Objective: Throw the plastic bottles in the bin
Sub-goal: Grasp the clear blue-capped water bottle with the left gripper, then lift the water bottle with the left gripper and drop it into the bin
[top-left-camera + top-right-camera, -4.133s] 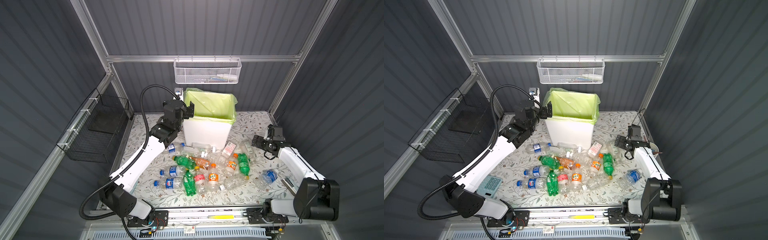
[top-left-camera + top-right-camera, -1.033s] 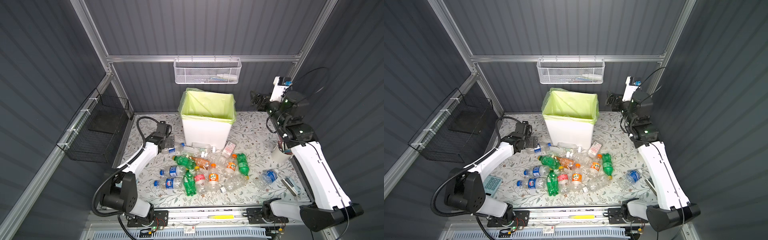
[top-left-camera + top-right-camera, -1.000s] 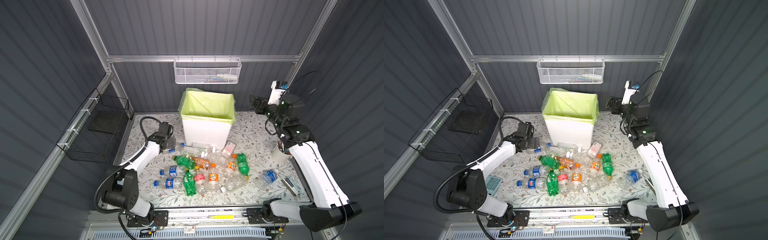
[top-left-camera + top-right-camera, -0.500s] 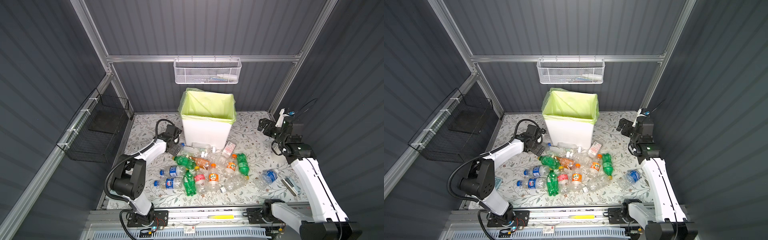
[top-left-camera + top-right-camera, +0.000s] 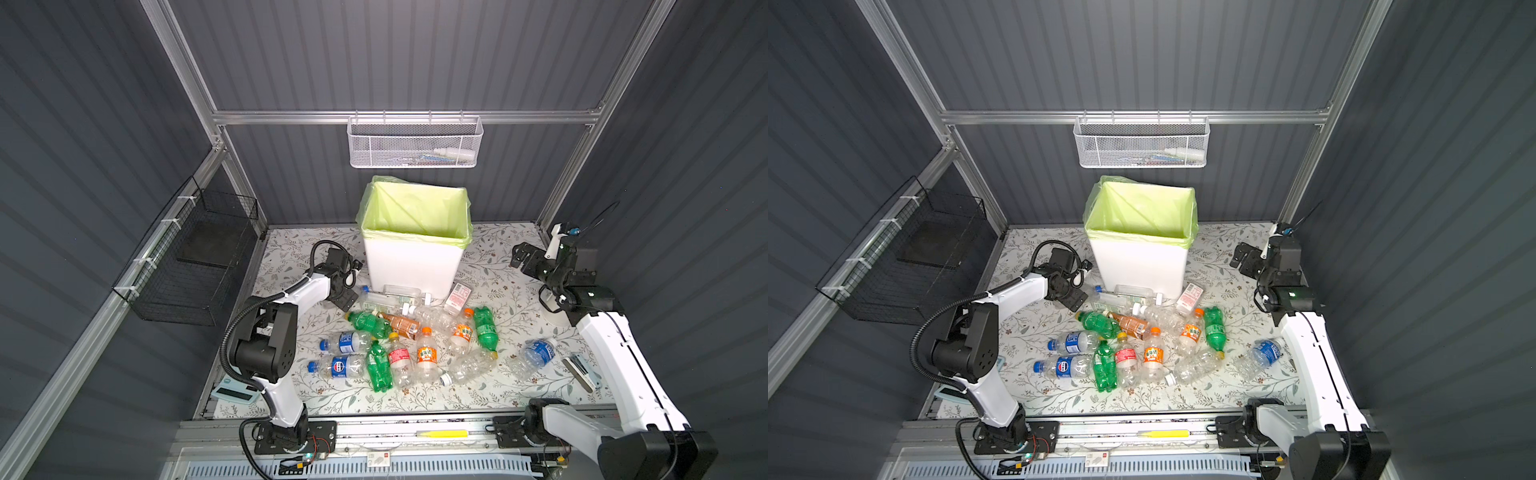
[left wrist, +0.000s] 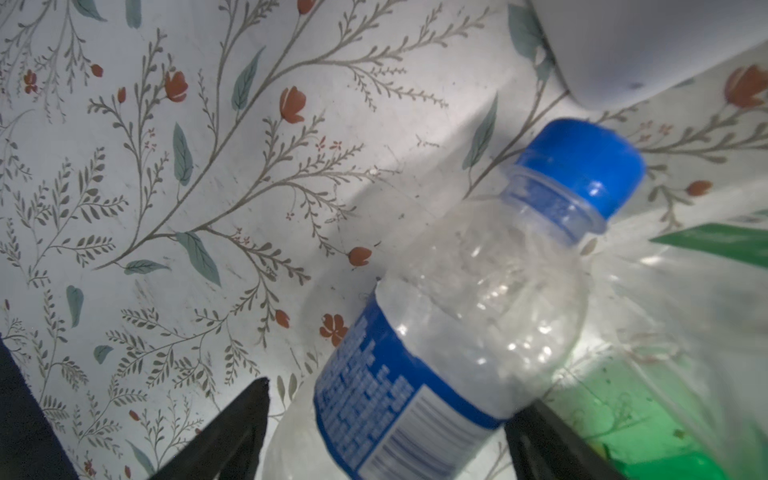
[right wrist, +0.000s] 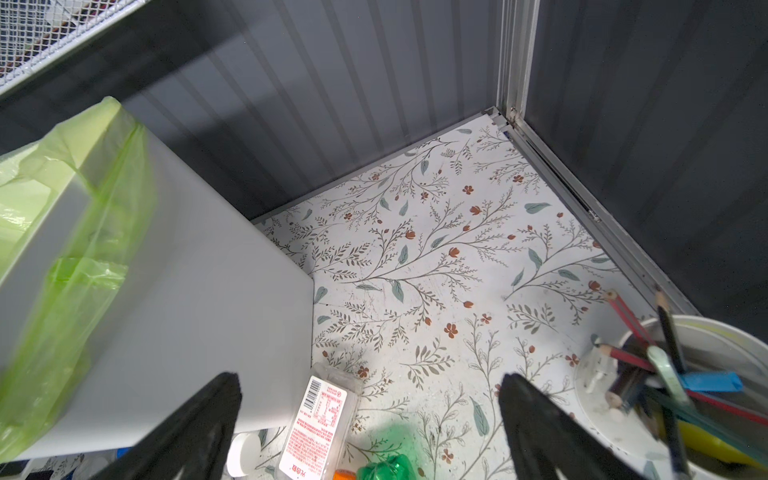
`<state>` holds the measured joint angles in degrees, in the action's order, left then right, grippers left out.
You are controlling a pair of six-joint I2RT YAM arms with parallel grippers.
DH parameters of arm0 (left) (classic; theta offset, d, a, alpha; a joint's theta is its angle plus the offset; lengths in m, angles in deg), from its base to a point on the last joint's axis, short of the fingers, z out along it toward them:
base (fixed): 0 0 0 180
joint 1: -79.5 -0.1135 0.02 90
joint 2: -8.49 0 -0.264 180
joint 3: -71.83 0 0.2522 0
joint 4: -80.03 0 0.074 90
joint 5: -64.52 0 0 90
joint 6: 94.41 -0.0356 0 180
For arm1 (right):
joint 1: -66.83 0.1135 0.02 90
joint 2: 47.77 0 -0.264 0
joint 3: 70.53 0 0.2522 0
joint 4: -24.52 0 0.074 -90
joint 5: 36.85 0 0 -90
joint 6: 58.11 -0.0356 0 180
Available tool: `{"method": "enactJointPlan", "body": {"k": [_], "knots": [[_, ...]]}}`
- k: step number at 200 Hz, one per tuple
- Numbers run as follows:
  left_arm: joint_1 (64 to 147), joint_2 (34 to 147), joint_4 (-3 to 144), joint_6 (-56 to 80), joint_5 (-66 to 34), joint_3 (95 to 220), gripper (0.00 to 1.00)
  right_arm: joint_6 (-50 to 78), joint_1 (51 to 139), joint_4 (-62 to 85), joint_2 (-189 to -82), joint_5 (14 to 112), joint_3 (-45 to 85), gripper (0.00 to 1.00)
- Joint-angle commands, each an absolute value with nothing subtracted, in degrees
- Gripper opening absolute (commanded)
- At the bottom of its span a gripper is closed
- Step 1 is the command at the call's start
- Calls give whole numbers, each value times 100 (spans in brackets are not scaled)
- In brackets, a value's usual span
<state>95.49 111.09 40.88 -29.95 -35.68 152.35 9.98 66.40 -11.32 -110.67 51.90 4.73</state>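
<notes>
Left gripper (image 5: 347, 298), jaws spread, straddles a blue-capped clear bottle (image 6: 457, 332) lying on the floral mat (image 5: 291, 332) by the near-left corner of the bin (image 5: 411, 266), not visibly clamped; right gripper (image 5: 518, 257) hangs wide open and empty, right of the bin; other bottles (image 5: 415, 345) litter the mat nearer.

The left arm (image 5: 305, 291) is stretched low toward the centre of a top view, and the left gripper (image 5: 347, 297) is angled down with jaws parted. The right arm (image 5: 611, 345) is raised at the right side, and the right gripper (image 5: 521, 258) is held aloft with jaws spread wide.
</notes>
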Motion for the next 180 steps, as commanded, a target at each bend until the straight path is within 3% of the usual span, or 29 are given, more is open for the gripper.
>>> {"method": "enactJointPlan", "body": {"k": [1, 30, 87, 116, 146, 180], "knots": [[9437, 11278, 4085, -3079, -3297, 15367, 84, 1007, 6605, -1118, -11094, 5230, 419, 99], [9367, 11345, 4124, -3015, -3100, 15353, 81, 1035, 6582, -1103, -11112, 5226, 423, 99], [9202, 11366, 4180, -2611, -3083, 15371, 53, 1106, 6560, -1094, -11149, 5217, 319, 99], [9017, 11209, 4301, -2305, -2971, 15309, 46, 1115, 6534, -1095, -11144, 5205, 314, 99], [8936, 10722, 4396, -1892, -2899, 15404, 40, 1125, 6518, -1090, -11146, 5199, 283, 99], [8935, 9635, 4621, -1250, -3046, 16042, 42, 1176, 6498, -1095, -11147, 5048, 274, 99]]}}
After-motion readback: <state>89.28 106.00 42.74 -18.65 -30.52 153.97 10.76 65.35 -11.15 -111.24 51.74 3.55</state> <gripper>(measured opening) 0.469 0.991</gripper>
